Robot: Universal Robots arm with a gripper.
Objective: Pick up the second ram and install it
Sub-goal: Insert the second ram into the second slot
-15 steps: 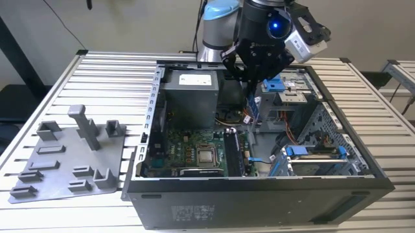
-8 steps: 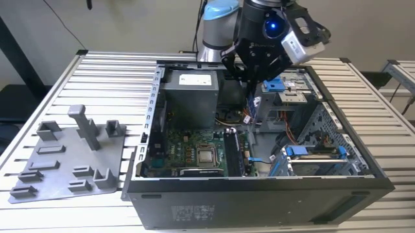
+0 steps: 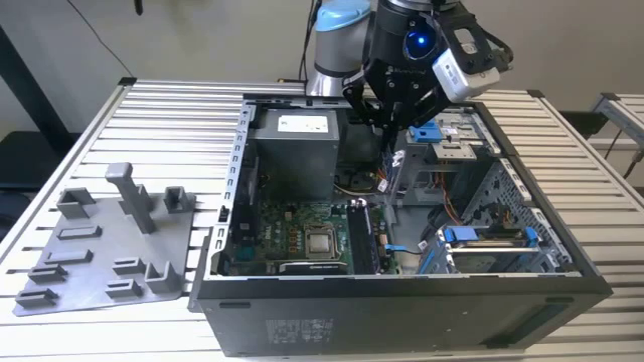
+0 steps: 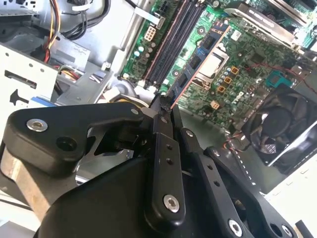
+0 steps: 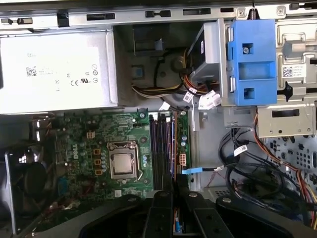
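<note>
Where the gripper [image 4: 163, 106] clamps the second ram [image 4: 195, 64] — edge-on — its end is hidden.

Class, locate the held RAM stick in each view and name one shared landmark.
Second wrist view: the second ram slants out from the fingers.
Exterior view: the second ram, a dark strip under the fingers.
First wrist view: the second ram, edge-on beyond the fingers.
Shared landmark: the silver processor.
</note>
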